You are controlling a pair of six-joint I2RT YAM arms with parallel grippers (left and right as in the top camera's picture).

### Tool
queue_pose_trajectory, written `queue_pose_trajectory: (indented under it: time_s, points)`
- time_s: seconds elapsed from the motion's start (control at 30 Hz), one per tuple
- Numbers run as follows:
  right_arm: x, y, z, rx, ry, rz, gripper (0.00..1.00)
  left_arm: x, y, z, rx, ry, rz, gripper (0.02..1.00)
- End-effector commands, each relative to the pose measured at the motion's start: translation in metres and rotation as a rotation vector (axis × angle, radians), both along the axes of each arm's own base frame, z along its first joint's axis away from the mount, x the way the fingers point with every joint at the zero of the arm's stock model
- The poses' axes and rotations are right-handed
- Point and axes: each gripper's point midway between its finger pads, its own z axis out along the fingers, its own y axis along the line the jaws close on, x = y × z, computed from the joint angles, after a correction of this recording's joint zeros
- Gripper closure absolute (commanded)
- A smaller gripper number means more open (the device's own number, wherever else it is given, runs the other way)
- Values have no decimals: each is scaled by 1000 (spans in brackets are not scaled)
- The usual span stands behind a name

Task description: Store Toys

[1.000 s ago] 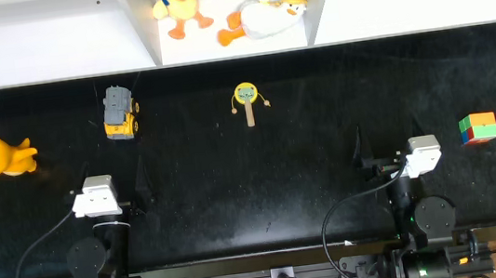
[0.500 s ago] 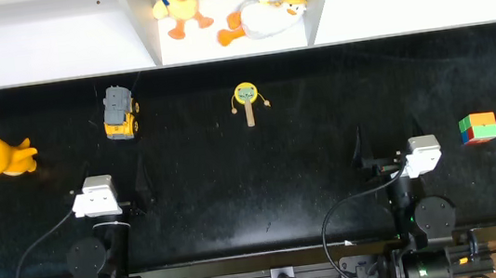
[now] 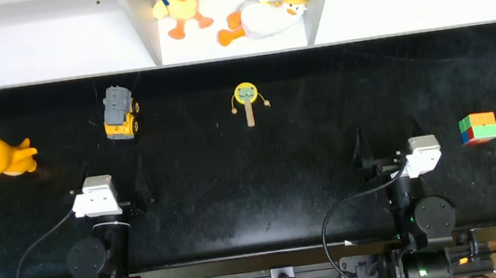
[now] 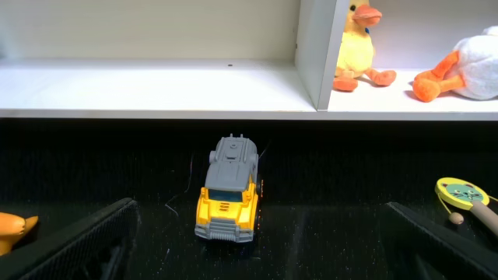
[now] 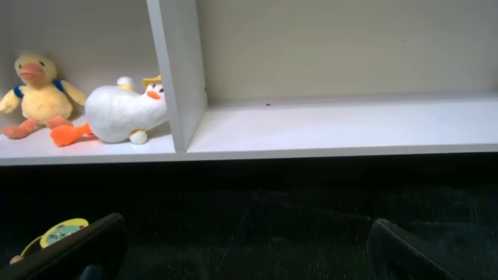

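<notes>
Four toys dot the black bench (image 3: 235,187): orange duck (image 3: 3,157), yellow truck (image 3: 119,112), rattle drum (image 3: 246,100), colour cube (image 3: 478,128); left tool (image 4: 261,245) and right tool (image 5: 241,249) sit with fingers apart.

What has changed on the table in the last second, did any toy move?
Nothing visibly changed. The toy truck, orange duck, rattle and colour cube lie where they were on the table; the yellow plush duck and white plush bird remain in the shelf.

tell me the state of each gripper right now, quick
left gripper: open, holding nothing
right gripper: open, holding nothing
</notes>
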Motion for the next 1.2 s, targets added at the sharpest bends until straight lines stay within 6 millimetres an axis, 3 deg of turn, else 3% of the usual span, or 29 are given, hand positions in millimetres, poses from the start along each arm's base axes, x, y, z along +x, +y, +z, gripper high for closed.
queue_pose_trajectory:
  time_s: [0.03, 0.2, 0.43, 0.57, 0.87, 1.2]
  points:
    - [0, 0, -3, 0, 0, -2, 5, 0, 2, 1, -12, -6, 14, 23]
    - [0, 0, -3, 0, 0, -2, 5, -5, 9, 8, -35, 45, 57, 23]
    - [0, 0, -3, 0, 0, -2, 7, -29, 44, 10, -14, 415, 227, 27]
    - [0, 0, -3, 0, 0, -2, 7, -22, 58, 15, 67, 561, 194, 27]
    - [0, 0, -3, 0, 0, -2, 7, 18, 103, 39, 36, 499, -5, 25]
    - [0, 0, -3, 0, 0, -2, 5, -18, 180, 30, 135, 548, 157, 23]
